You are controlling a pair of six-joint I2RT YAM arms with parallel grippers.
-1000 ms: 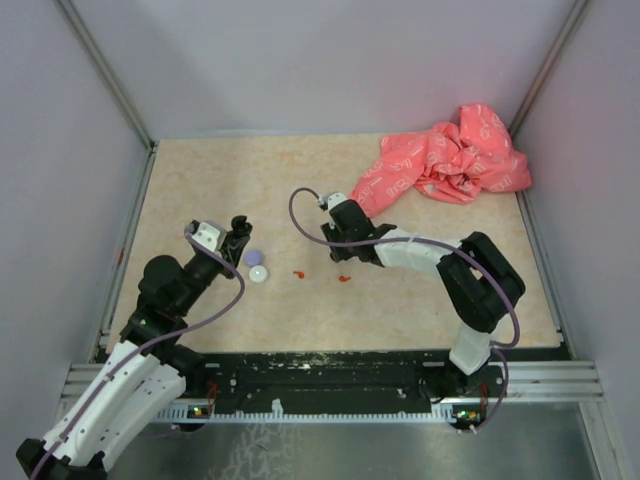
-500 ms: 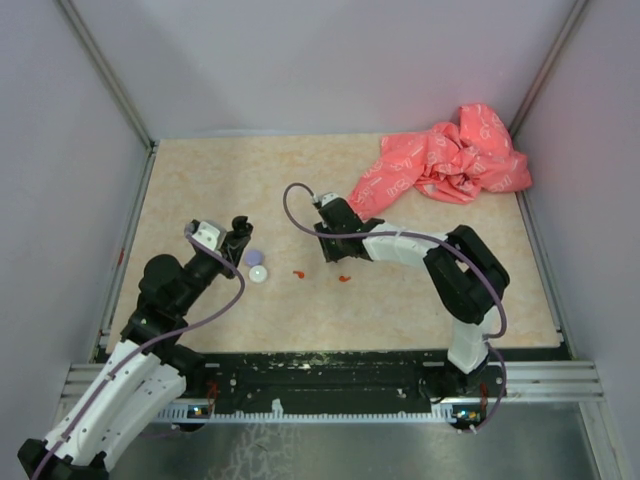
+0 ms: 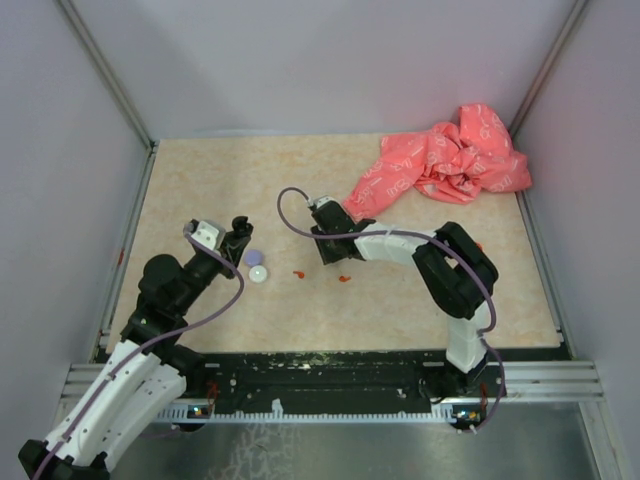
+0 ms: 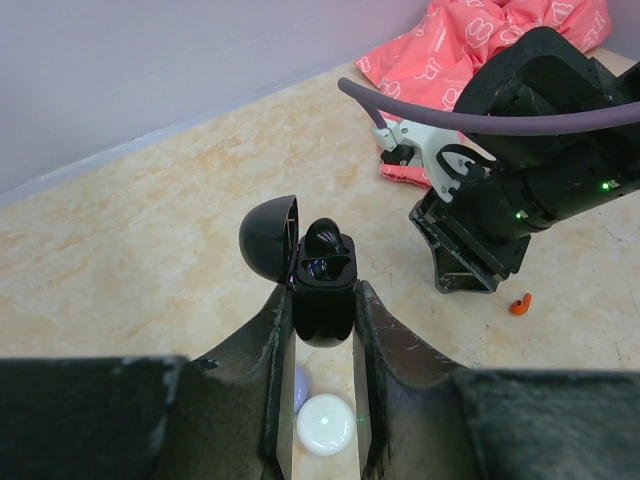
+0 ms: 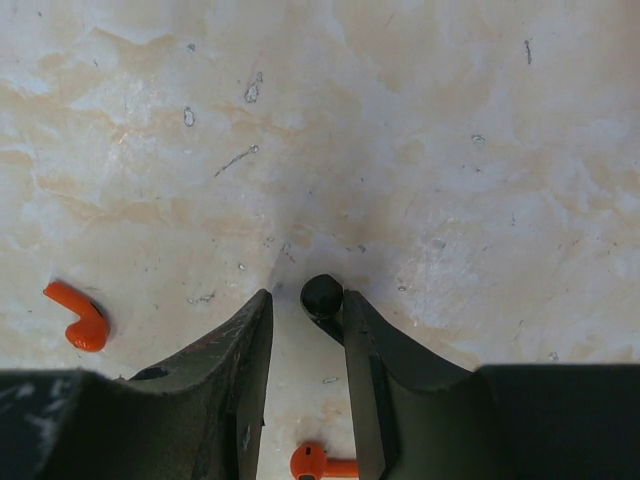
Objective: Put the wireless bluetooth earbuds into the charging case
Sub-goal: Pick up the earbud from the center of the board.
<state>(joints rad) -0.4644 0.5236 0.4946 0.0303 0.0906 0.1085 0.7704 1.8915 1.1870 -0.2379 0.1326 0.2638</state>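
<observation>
My left gripper is shut on the black charging case and holds it upright above the table, its lid open to the left; it also shows in the top view. My right gripper is low over the table with its jaws a little apart. A black earbud sits between the tips, against the right finger, with a gap to the left finger. Two red earbuds lie on the table close by, and they also show in the top view.
A white disc and a purple disc lie under my left fingers. A crumpled pink cloth covers the back right of the table. Grey walls close in three sides.
My right gripper has slid a little to the left, toward the left gripper, and its arm has folded tighter. The left gripper and the case have not moved.
</observation>
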